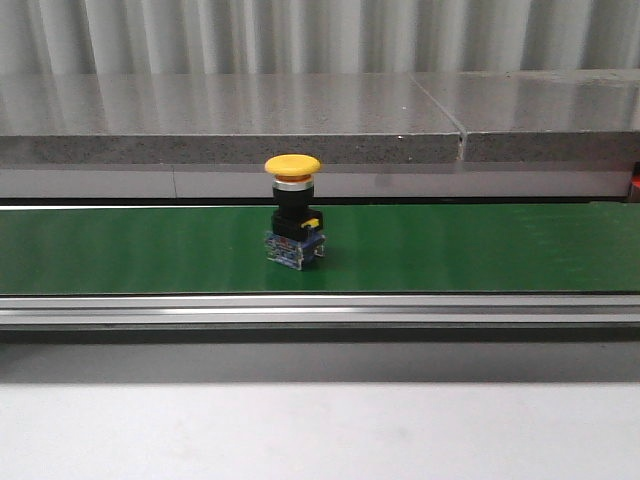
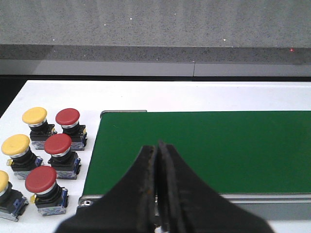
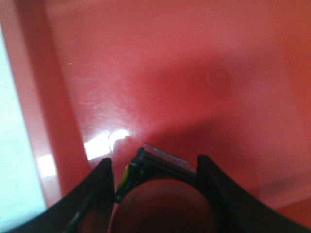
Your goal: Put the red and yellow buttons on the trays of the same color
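Left wrist view: six buttons, yellow ones (image 2: 34,116) and red ones (image 2: 67,117) in columns on the white worktop (image 2: 194,94) beside the green belt (image 2: 204,145), seemingly staged for feeding. Left pincer (image 2: 156,194) clenched on nothing, poised over the belt's end. Front view: one yellow button (image 1: 293,222) upright mid-belt, probably bound rightward for sorting. Right wrist view: right pincer (image 3: 153,179) grasping a red button (image 3: 160,194) low over the red tray (image 3: 194,73), matching colour. No readable writing anywhere.
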